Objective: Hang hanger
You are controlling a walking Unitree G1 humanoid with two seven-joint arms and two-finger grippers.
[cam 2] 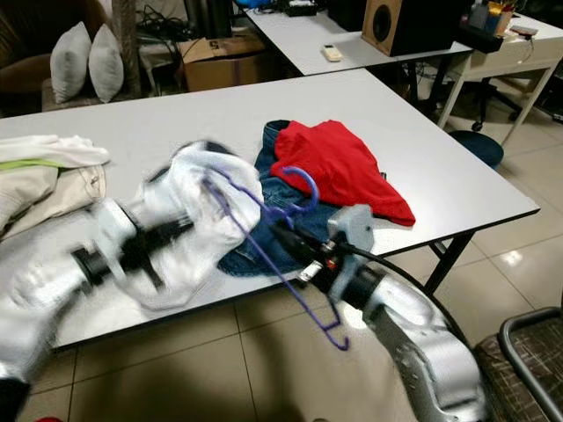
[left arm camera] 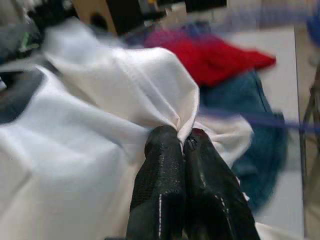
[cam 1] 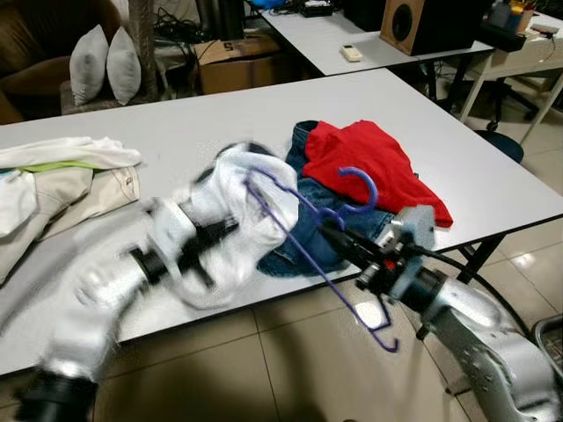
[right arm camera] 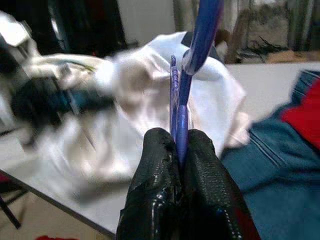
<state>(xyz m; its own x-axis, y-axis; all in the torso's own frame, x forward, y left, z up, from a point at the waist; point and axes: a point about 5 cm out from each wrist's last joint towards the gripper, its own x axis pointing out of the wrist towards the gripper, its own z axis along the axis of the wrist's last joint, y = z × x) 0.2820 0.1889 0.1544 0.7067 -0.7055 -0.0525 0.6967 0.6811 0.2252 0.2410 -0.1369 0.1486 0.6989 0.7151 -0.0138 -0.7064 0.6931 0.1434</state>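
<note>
A blue-purple plastic hanger [cam 1: 317, 237] hangs tilted over the table's front edge, its hook [cam 1: 362, 186] pointing up. My right gripper [cam 1: 332, 236] is shut on the hanger's neck; in the right wrist view the black fingers [right arm camera: 160, 165] clamp the blue bar [right arm camera: 181, 120]. One end of the hanger pokes into a white garment [cam 1: 237, 224]. My left gripper [left arm camera: 181, 142] is shut on a fold of that white cloth [left arm camera: 100, 130]; its arm [cam 1: 141, 264] is blurred with motion.
A red shirt [cam 1: 369, 163] lies on blue jeans [cam 1: 303, 237] on the white table [cam 1: 202, 123]. Folded pale clothes [cam 1: 62, 176] sit at the table's left. Behind stand a second table [cam 1: 334, 40], a speaker [cam 1: 413, 22], pillows [cam 1: 106, 61] and a cardboard box [cam 1: 237, 57].
</note>
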